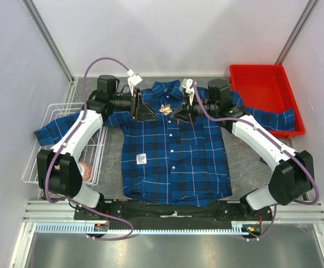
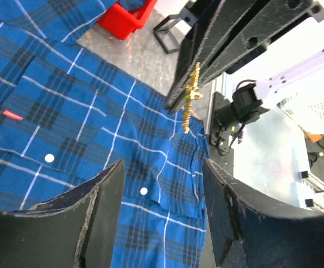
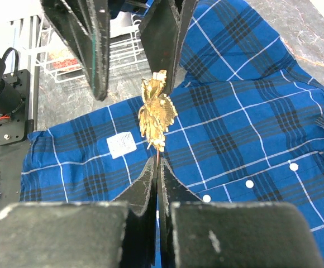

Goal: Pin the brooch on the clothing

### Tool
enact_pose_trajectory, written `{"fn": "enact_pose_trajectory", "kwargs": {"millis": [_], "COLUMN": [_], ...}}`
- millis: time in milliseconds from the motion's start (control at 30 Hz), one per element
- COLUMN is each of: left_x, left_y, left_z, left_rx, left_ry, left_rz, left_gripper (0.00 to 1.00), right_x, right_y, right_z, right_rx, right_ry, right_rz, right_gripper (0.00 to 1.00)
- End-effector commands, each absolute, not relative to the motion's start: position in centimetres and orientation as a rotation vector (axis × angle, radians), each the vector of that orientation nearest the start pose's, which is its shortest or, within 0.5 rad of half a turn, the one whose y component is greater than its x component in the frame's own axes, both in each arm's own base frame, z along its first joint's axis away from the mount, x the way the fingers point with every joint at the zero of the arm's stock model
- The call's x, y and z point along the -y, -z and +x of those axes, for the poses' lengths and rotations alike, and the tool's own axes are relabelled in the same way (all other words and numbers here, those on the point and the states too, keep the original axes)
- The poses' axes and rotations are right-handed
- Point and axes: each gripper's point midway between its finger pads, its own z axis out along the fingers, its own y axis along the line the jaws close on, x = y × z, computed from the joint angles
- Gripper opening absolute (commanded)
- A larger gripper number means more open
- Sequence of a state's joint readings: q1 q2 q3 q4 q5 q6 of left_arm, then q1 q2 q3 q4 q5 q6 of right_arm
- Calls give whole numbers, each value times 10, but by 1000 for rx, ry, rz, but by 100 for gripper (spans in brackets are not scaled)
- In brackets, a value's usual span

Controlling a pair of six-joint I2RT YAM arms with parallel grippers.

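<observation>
Light, stiff, likely slippery, the brooch (image 3: 156,114) hangs over the soft shirt's (image 1: 173,162) 12 o'clock end, its upper tip pinched in the right hand (image 3: 157,167); left hand (image 2: 162,164) wide; grip its edges firmly.

The shirt (image 1: 173,167) is coloured blue and black in checks, crossed by thin white lines. White buttons (image 2: 49,158) and a white label (image 1: 141,159) are seen on it. The pin (image 1: 165,109) is coloured gold. The tub (image 1: 262,89) is red, the wire basket (image 1: 34,159) white.
</observation>
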State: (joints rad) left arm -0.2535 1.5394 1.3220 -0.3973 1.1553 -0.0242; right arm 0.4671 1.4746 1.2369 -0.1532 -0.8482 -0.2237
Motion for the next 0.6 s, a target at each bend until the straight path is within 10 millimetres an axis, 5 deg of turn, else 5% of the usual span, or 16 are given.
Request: {"fn": "enact_pose_trajectory", "kwargs": {"millis": [0, 567], "left_x": [256, 269], "left_y": [-316, -308], "left_z": [293, 300], "left_rx": [-1645, -1668], "left_ry": [1501, 1425], "left_rz": [925, 936], "left_gripper": [66, 57], "right_x": [-301, -313], "right_y": [-296, -289], "right_z": [308, 293], "right_rx": [-1464, -1463], "right_ry": [-998, -1023], "right_rz": [-1173, -1245], "right_gripper": [0, 0]}}
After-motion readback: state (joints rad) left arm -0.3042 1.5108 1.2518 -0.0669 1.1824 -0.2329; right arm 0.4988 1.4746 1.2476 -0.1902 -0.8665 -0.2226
